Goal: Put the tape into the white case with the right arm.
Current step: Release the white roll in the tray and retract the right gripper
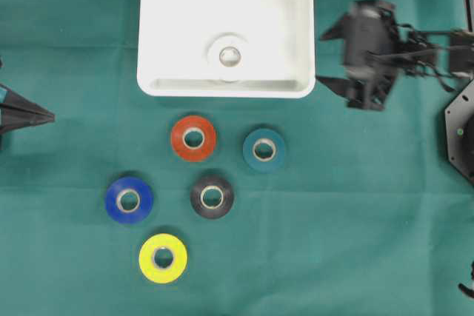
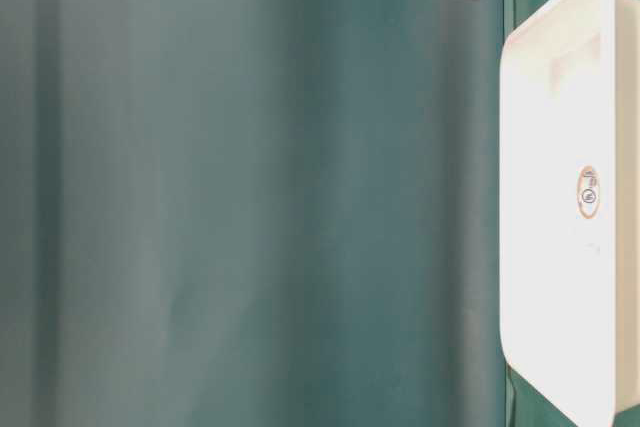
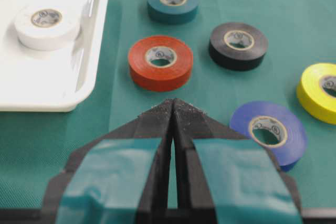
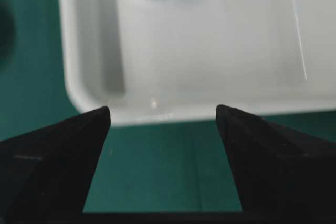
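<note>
1. Nearest the front edge of the green cloth [image 1: 355, 257] lies the yellow roll [image 1: 163, 258]; beyond it the blue roll [image 1: 129, 200] and the black roll [image 1: 212, 197]; then the red roll [image 1: 193, 138] and the teal roll [image 1: 264, 149], all flat and apart, probably spaced so that fingers can get around each one.
2. Farther back, by the rear edge, the white case [image 1: 296, 5] holds a white roll [image 1: 229, 56] near its middle, so one tape looks delivered while five wait outside.
3. Just off the case's right-hand end hangs the right gripper [image 1: 329, 57], spread wide and carrying nothing; blurred overhead, so it seems to be moving.
4. At the left edge of the cloth the left gripper [image 1: 50, 116] is pressed together and empty, parked clear of the job.
5. The left wrist view shows the white roll's label and the rolls' heights; the right wrist view confirms the open gap between the fingers [image 4: 63, 156], aimed at the case's rim; the table-level view shows that label too, with the case's end, cloth and part of the blurred right gripper.
</note>
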